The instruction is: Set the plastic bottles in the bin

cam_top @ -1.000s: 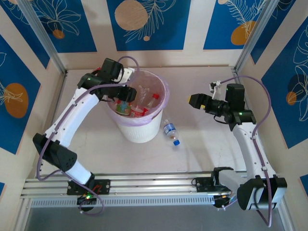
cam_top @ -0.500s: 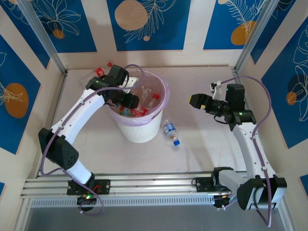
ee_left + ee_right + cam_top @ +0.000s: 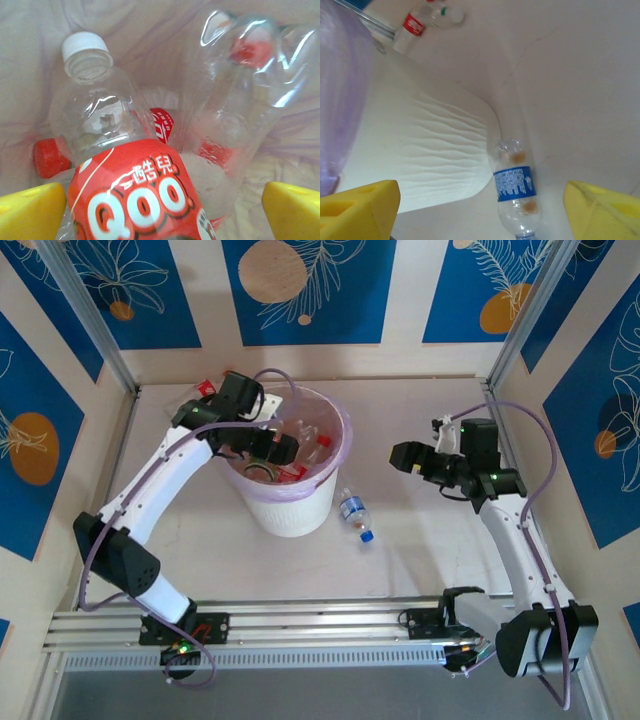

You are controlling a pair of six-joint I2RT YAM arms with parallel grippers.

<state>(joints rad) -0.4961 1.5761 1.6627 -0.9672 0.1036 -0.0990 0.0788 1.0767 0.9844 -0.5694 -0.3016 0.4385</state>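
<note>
Left hand [image 3: 283, 448] open inside the bin [image 3: 292, 516], right hand [image 3: 399, 453] open beside it; blue-labelled bottle [image 3: 352, 510] at bin's foot may roll when pinched.

The red label on the white-capped bottle [image 3: 100, 125], seen by the left wrist camera, read "Qoo" in big white letters, with the Chinese characters "酷兒" just above. The blue-labelled bottle [image 3: 515, 186], seen by the right wrist camera, bore white print too small to read.
</note>
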